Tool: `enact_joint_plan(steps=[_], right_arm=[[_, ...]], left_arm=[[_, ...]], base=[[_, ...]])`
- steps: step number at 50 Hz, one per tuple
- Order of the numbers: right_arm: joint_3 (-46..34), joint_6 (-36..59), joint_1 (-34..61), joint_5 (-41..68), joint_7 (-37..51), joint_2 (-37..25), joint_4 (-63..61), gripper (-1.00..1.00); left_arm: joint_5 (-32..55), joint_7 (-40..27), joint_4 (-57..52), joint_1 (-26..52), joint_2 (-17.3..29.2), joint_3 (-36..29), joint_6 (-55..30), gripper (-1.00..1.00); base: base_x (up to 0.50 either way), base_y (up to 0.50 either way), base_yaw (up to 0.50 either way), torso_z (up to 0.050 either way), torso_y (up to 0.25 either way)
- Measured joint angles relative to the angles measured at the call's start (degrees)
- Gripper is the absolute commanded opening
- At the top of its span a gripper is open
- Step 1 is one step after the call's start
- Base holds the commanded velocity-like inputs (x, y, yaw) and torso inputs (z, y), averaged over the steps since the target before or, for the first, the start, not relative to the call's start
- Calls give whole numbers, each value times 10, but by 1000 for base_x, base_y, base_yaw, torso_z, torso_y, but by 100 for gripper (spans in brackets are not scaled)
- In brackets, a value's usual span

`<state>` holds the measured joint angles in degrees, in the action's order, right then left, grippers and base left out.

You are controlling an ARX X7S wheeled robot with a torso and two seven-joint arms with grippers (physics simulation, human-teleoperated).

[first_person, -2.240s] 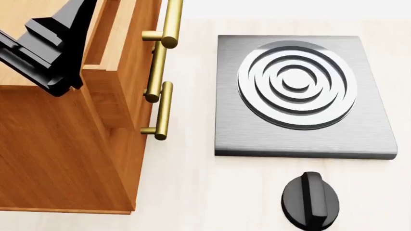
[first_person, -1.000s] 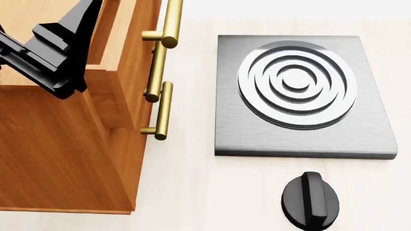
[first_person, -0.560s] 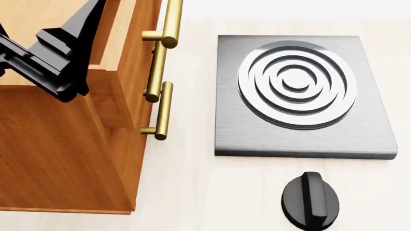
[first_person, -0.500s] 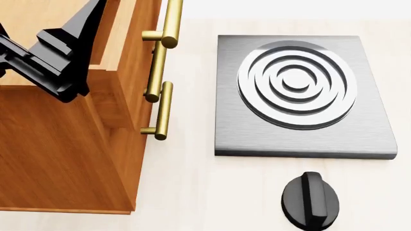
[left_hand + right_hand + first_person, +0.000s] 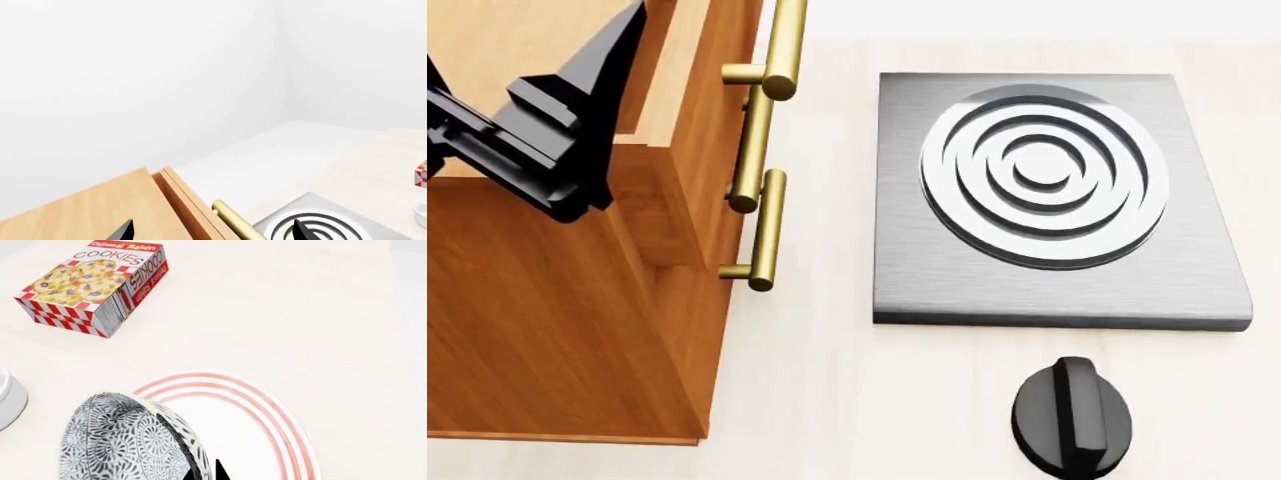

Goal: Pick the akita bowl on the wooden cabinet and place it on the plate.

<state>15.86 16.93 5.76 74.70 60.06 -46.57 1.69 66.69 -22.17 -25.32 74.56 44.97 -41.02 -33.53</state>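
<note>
right wrist view: my right claw (image 5: 205, 472) pinches the patterned bowl's (image 5: 123, 440) rim, bowl tilted over the plate (image 5: 267, 435); cookie box (image 5: 97, 285) beyond.

Lighting bright, even, diffuse in all three views; no single source identifiable. Renders sharp edge to edge, no motion blur, no lens distortion at the borders.

Head view: stove (image 5: 1054, 195) shows soft shading in its concentric grooves and a thin dark edge shadow along its near side; brushed metal sheen, no hard glare. Brass handles (image 5: 767, 225) carry mild highlights. Knob (image 5: 1072, 415) casts almost no shadow.

Left wrist view: mostly washed-out white walls, low contrast.

Right wrist view: cookie box (image 5: 93, 287) and plate (image 5: 267, 425) crisp, shadows faint; tabletop near-white.
</note>
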Motion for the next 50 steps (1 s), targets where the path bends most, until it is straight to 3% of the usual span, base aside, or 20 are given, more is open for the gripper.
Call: enact_joint_plan(steps=[50], right_arm=[[-34, 10, 49, -15, -33, 14, 67, -100]], left_arm=[[-11, 6, 10, -18, -1, -4, 12, 100]], base=[[0, 0, 0, 0, 0]])
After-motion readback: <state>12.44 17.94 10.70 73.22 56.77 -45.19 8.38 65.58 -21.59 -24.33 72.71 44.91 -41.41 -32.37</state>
